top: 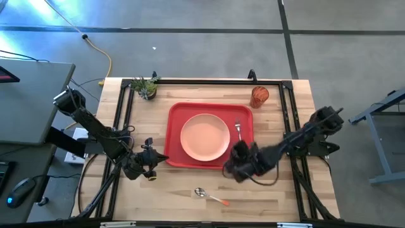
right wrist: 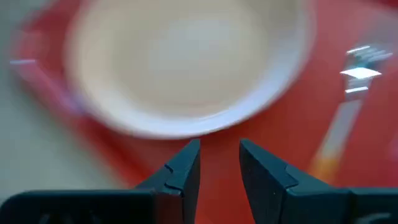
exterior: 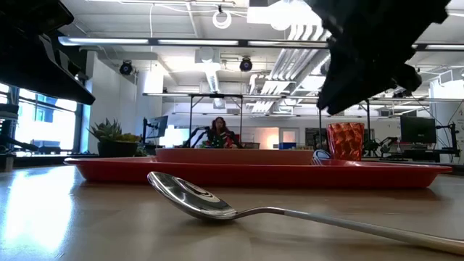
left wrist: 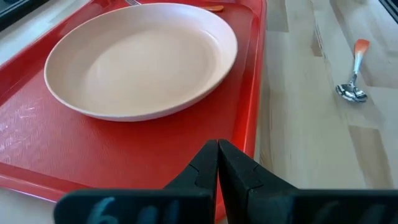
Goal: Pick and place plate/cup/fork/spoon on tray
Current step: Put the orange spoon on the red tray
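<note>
1. Two pieces remain off the red tray: the spoon and the cup. The left gripper, fingers pressed together and empty, sits at the tray's lower-left corner.
2. Centre: the plate lies on the tray; the spoon lies bottom centre on the wood, long axis left-right, bowl leftward.
3. The fork lies on the tray right of the plate. The right gripper, slightly parted and empty, hovers at the tray's lower-right corner; the spoon lies below it and to its left, nearer the right arm.
4. No readable writing.

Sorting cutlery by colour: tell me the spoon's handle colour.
Orange; the spoon shows it best in the left wrist view.
</note>
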Tool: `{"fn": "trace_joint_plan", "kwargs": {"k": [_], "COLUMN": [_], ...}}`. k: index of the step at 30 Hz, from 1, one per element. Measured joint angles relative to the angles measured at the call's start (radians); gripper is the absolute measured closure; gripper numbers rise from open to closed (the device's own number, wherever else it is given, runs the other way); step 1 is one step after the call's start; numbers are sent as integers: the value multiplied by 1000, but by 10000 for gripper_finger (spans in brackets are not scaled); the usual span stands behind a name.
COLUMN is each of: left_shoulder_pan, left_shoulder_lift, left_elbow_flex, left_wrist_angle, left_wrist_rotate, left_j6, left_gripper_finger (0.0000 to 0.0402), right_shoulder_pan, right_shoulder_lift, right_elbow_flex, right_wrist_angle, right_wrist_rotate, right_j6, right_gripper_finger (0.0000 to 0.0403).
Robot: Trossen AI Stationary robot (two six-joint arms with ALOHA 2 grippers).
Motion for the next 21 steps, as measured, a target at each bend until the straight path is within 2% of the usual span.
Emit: {"fn": "trace_joint_plan", "kwargs": {"k": [2,6,9,11,15,21], "left_shoulder_pan": [0,0,0,0,1,4], "left_shoulder_lift": [0,0,0,0,0,0], "left_elbow_flex": [0,0,0,0,0,0], "left_wrist_angle": [0,0,0,0,-2,-1], "left_wrist_rotate": [-2,-10,-15,-16,-32,-37], "left_j6": [-5,-6,1,17,41,66], "left_gripper_finger": [399,399,399,399,399,399], "right_shoulder_pan": [51,118,140,151,161,158], "right_shoulder_lift": [29,152,245,292,349,436], "right_elbow_flex": [0,0,12,57,179,400], "right_wrist_angle": [128,551,757,728,514,255], "right_wrist_rotate": [17,109,61,13,-62,-74], "right_j6": [-38,-227,-372,-403,-393,-393], "right_gripper_finger": [300,300,300,300,300,300]}}
